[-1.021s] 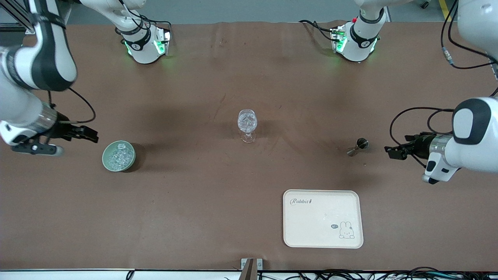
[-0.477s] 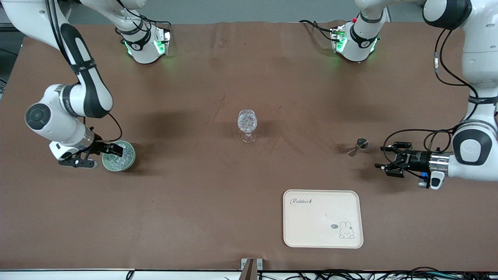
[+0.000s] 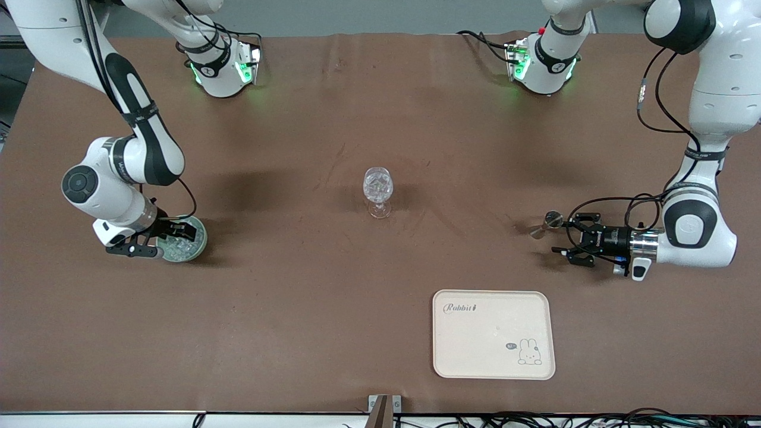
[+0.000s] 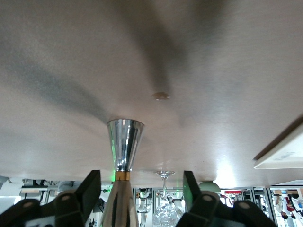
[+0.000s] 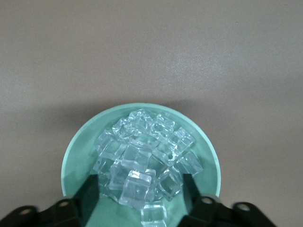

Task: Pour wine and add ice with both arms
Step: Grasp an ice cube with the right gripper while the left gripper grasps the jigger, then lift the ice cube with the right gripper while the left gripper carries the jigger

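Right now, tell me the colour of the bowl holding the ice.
Pale mint green bowl; clearest in the right wrist view.

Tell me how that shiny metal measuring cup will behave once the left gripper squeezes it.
The polished, hourglass-shaped steel measuring cup looks rigid, so it shouldn't deform. Its smooth tapered walls probably make it slippery; the left gripper is just short of the narrow waist, likely the safest hold. Standing tall on a small foot, it may tip if nudged off-centre.

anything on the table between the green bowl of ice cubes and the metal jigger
Only the clear stemmed glass, about midway between the green bowl of ice cubes and the metal jigger; the rest of that stretch is bare brown cloth, as the front view shows.
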Motion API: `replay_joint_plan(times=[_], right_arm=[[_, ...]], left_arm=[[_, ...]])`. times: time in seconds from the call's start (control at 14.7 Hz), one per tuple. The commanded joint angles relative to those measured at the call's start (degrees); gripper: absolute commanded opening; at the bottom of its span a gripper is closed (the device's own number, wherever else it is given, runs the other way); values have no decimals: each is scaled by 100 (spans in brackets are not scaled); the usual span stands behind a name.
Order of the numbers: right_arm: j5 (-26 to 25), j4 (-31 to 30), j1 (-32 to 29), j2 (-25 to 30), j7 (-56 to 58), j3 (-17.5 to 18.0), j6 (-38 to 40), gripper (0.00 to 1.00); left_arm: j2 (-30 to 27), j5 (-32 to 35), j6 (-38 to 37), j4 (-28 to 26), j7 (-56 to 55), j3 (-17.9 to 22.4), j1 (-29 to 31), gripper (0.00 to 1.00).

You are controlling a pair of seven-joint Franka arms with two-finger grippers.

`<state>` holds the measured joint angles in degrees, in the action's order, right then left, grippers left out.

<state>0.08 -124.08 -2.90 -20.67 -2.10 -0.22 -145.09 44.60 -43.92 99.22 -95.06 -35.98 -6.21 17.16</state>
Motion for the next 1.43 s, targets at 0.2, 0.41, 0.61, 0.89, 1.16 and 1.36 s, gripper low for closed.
replay_joint_plan(times=[0.2, 0.41, 0.61, 0.89, 1.16, 1.36], right_arm=[[-8, -186, -35, 98, -9, 39, -72, 54], [-8, -177, -44, 45, -9, 39, -72, 48], [-8, -177, -44, 37, -9, 39, -98, 47], [-8, -177, -44, 19, -9, 39, -90, 44], [-8, -177, -43, 10, -9, 39, -90, 42], [-8, -177, -35, -16, -9, 39, -98, 40]], left_arm=[[-83, -117, 27, -258, 30, -47, -10, 67], [-83, -117, 27, -320, 205, -65, -63, 62], [-74, -117, 27, -329, 284, -65, -72, 55], [-65, -117, 27, -320, 285, -73, -81, 38], [-83, -117, 27, -302, 294, -152, -81, 12], [-118, -117, 27, -285, 267, -301, -81, 1]])
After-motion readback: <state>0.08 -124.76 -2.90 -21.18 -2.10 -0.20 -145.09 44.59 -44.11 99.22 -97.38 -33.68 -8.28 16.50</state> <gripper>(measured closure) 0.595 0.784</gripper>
